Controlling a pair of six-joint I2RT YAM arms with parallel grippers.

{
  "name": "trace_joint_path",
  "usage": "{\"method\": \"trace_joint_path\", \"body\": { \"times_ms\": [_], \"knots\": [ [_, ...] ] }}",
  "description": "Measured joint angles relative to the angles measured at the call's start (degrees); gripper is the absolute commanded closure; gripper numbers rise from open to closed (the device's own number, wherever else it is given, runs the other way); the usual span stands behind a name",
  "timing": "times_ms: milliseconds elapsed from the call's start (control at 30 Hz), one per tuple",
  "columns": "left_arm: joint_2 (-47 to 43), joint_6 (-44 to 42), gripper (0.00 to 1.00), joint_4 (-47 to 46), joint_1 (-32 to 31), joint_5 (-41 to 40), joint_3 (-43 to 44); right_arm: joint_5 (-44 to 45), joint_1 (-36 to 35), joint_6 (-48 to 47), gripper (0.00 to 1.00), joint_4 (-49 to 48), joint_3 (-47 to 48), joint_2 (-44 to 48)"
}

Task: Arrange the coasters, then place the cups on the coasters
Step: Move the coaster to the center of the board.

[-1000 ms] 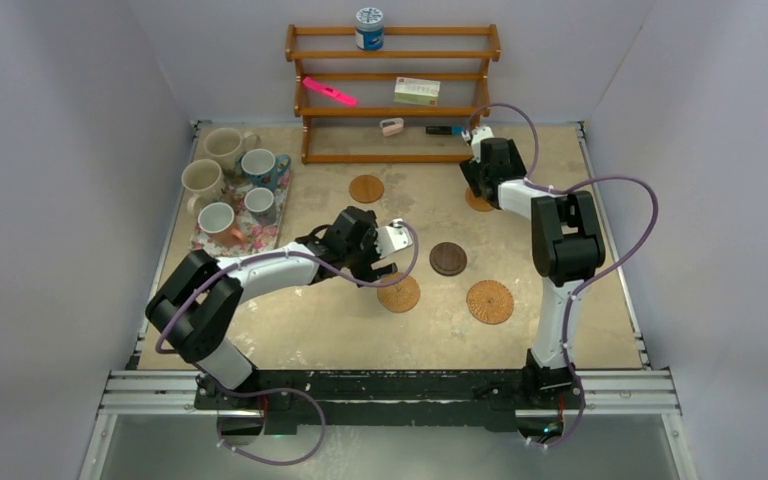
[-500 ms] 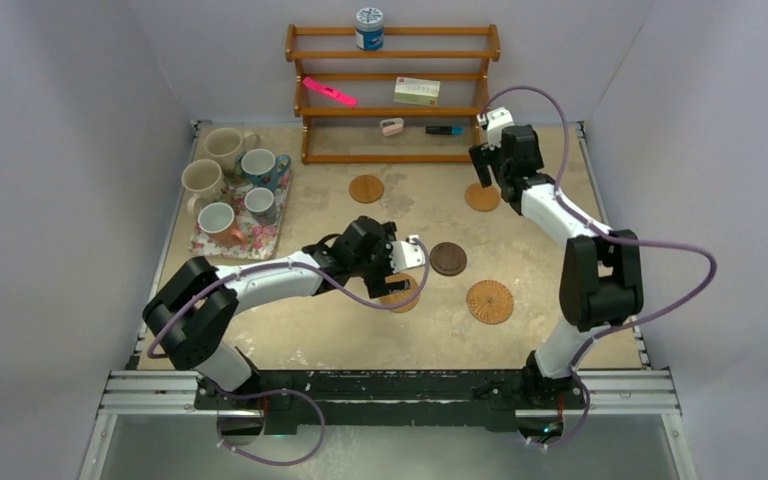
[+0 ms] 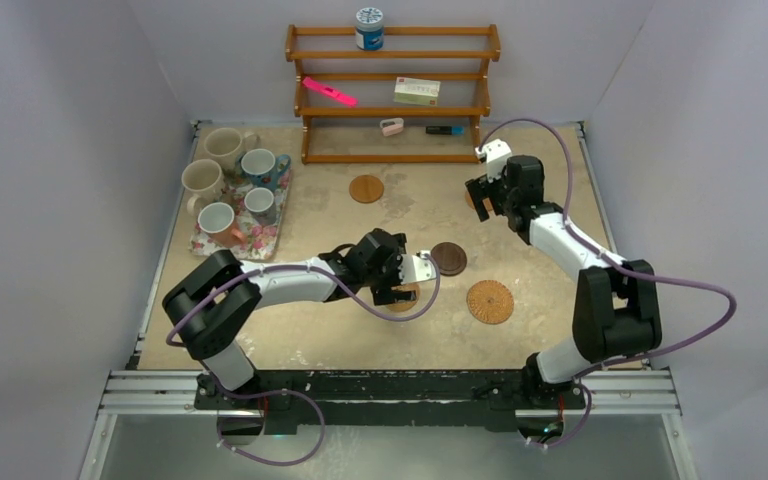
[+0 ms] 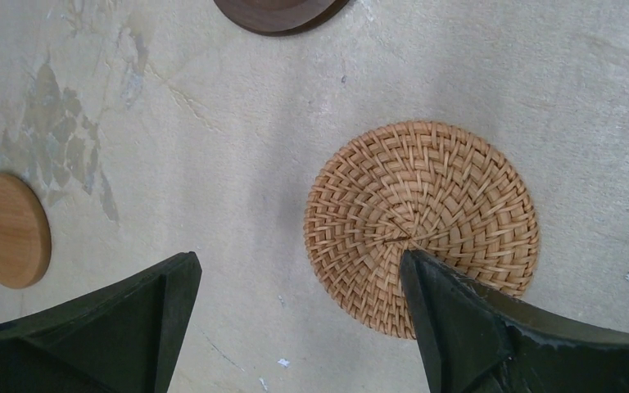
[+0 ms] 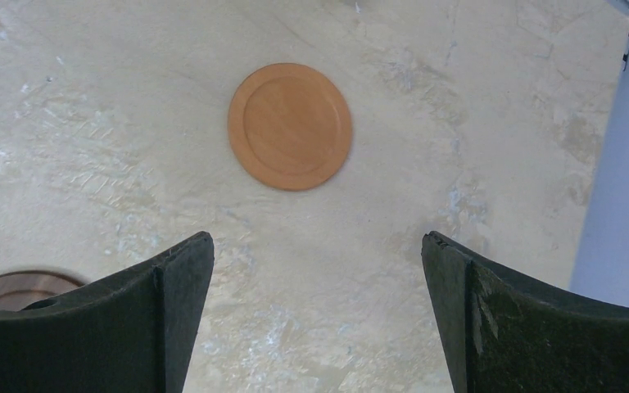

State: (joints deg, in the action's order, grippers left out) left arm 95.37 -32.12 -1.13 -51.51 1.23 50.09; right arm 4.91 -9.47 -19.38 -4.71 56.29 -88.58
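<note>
Top external, edges and room? — KM

Logged beige mottled tabletop [image 3: 300,335] walled left, back and right; brown wooden slatted rack [image 3: 390,95] against back wall; open floor along near edge and right side. — JT

Arm poses? — KM

Found left arm stretched low toward centre, left gripper [image 3: 392,293] spread wide and empty at rim of round woven rattan coaster [image 3: 410,296]; seen in left wrist view with one finger [image 4: 475,327] over that rim, contact unclear. Found right arm reaching to back right, right gripper [image 3: 478,195] likewise agape, empty, above smooth round tan wooden coaster [image 5: 290,126], apart from it. — JT

Counts? — KM

Counted five coasters: two woven, second woven coaster [image 3: 490,301] toward front right; two smooth wooden, other wooden coaster [image 3: 366,188] near rack; one dark brown round coaster [image 3: 448,258] central. Counted five handled ceramic mugs [image 3: 218,220], bunched on and beside rectangular floral tray at left edge, none on any coaster. — JT
</note>
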Motion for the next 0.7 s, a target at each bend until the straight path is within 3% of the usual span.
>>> {"method": "trace_joint_path", "body": {
  "times_ms": [700],
  "knots": [
    [-1.5,-2.2,0.0,-5.8,1.3,-0.4,-4.3,-3.4,0.0,-1.1,0.01,-1.2,-4.3,6.2]
  ]
}}
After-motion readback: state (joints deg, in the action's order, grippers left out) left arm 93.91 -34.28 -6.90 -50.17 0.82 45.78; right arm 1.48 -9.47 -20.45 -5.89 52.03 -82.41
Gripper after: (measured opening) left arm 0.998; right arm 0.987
